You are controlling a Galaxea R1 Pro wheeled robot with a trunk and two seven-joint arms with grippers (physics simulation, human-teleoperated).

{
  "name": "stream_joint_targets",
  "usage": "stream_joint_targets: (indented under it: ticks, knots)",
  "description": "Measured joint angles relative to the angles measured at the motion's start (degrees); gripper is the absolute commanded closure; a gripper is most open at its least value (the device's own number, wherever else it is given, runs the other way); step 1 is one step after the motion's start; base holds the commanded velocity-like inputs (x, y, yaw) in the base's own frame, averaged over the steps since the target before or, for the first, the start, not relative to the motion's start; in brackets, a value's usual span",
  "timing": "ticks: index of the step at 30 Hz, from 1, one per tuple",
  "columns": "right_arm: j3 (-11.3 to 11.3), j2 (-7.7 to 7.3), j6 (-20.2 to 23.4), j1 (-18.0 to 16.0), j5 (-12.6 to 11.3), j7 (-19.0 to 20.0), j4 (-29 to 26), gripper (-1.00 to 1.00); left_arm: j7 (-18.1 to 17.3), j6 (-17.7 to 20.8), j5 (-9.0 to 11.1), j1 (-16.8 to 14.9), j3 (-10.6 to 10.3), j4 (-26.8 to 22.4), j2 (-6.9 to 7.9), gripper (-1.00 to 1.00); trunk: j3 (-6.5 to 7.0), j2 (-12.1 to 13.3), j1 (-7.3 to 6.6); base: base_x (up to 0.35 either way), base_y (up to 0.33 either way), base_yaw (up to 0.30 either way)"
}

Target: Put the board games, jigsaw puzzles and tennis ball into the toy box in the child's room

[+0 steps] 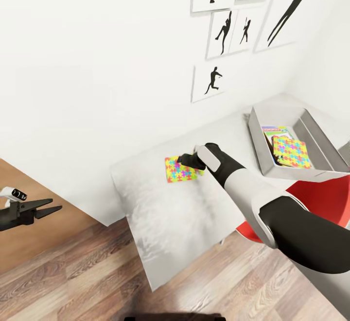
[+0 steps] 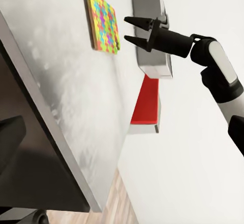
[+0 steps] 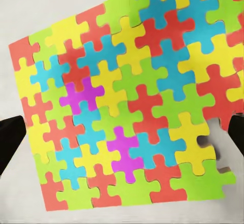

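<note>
- The right gripper point(image 1: 187, 160), at the centre of the head view, hangs over the far right part of the jigsaw puzzle point(image 1: 181, 169) lying flat on the table point(image 1: 170, 224); its fingers are spread wide, one dark tip at each side of the right wrist view, and hold nothing.
- My worry is the puzzle's thinness; it lies flush on the desk top, so fingertips closing from above may skate over the edges or push it along instead of lifting it.
- Come down too hard and the tips could jam on the table; a grip on one corner alone would probably let the square tilt and slip out on the way across.
- The toy box point(image 1: 311, 139), at the right of the head view near the wall corner, already holds a second jigsaw square point(image 1: 291, 152) lying over a printed game box point(image 1: 274, 130); I cannot tell what else is under them.
- A red chair point(image 1: 335, 199) shows below the box, at the table's edge; the arm may brush it.
- The left gripper point(image 1: 46, 209), at the left edge of the head view over the floor, is wide open and empty.
</note>
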Motion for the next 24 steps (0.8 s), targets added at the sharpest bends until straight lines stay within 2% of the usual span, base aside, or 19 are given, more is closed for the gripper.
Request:
stream_joint_targets:
  ticks: [14,24]
  knots:
    - [-0.1,0.00,0.2,-0.7,0.4,0.0,0.0,-1.00,0.0,0.0,0.0,0.0,0.1,0.0,-0.01,-1.00,0.00,0.0,-0.02,-0.034,0.003,0.000]
    - [0.0,0.00,0.1,-0.9,0.3,-1.5,-0.2,-1.00,0.0,-0.1,0.0,0.0,0.1,0.0,-0.01,-1.00,0.00,0.0,-0.02,0.000,0.000,0.000]
